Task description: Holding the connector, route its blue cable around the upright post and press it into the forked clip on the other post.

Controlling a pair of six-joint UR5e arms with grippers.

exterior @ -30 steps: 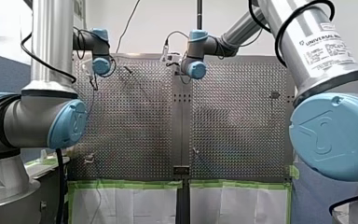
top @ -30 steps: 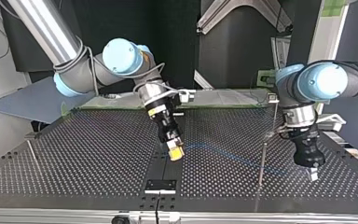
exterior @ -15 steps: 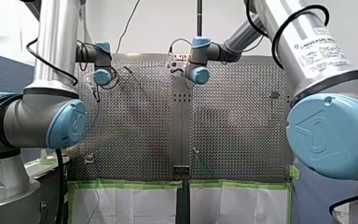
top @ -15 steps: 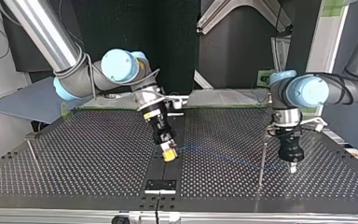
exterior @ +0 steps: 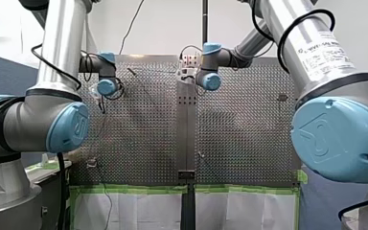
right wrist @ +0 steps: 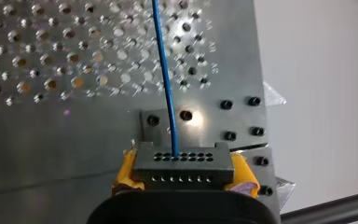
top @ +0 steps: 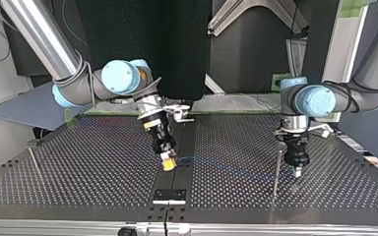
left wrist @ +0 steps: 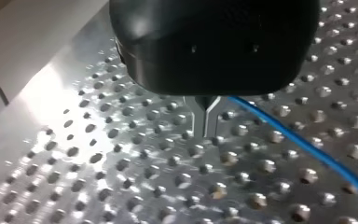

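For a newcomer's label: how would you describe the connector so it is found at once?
In the top view, follow my right arm to its gripper at the middle of the table. Between its yellow pads sits the connector: a black block with two rows of holes, the blue cable leaving one.

Shiny perforated metal table (right wrist: 112,51); matt black plastic connector (right wrist: 182,166); smooth blue cable (right wrist: 164,70)

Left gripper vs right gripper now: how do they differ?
Pads: my right gripper has yellow ones; my left gripper has bare metal fingers. Load: the right is shut on the black connector trailing the blue cable; the left's fingers are shut on the cable itself. Pose in the top view: right tilted, left upright. Both hang low over the perforated table.
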